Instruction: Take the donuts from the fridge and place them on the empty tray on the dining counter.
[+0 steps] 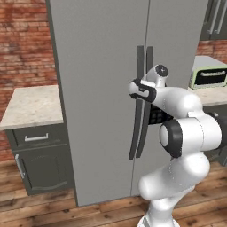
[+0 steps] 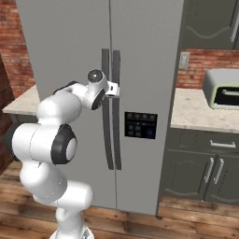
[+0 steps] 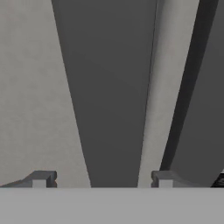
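Fridge (image 1: 102, 88) doors closed (gripper (image 3: 99, 179) straddles handle (image 3: 109, 96)).

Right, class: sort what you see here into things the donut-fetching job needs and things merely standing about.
Needed:
- tall light-grey fridge, doors shut
- its long dark left door handle, between the pincer tips

Standing about:
- pale green toaster oven
- beige stone wall counter
- dark grey cabinets
- red brick wall
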Robot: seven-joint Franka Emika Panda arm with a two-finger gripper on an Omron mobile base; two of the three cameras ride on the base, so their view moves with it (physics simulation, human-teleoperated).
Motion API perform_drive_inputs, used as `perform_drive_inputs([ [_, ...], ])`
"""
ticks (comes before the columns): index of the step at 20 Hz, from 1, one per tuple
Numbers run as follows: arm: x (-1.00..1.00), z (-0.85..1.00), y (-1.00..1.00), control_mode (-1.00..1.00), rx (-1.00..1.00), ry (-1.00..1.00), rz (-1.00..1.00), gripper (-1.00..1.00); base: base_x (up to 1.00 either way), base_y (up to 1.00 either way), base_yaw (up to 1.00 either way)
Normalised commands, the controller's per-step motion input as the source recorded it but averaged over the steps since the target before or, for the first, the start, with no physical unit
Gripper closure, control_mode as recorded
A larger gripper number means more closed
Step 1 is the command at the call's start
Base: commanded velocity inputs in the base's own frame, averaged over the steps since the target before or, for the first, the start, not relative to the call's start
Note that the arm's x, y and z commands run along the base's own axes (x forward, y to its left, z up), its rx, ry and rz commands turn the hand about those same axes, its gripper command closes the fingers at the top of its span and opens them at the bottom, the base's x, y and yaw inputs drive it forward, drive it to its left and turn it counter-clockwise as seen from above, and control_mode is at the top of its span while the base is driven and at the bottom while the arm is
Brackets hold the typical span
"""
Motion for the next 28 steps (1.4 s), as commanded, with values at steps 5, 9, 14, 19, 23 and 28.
perform_drive_inputs([
  [5, 0.5, -0.43, 0.17, -1.0, 0.0, -0.03, 0.0, -1.0, 0.0, 0.0, 0.0],
  [9, 0.96, -0.97, 0.1, -1.0, -0.01, -0.08, 0.06, -1.0, 0.0, 0.0, 0.0],
  [14, 1.0, -1.0, -0.19, -1.0, 0.0, 0.0, 0.19, -1.0, 0.0, 0.0, 0.0],
  [19, 1.0, -1.0, -0.06, -1.0, -0.01, 0.01, 0.18, 1.0, 0.0, 0.0, 0.0],
  [23, 0.91, -0.83, 0.64, -1.0, 0.02, 0.0, 0.17, 1.0, 0.0, 0.0, 0.0],
  [28, 0.07, -0.08, 1.0, -1.0, 0.07, 0.14, 0.05, 1.0, 0.0, 0.0, 0.0],
])
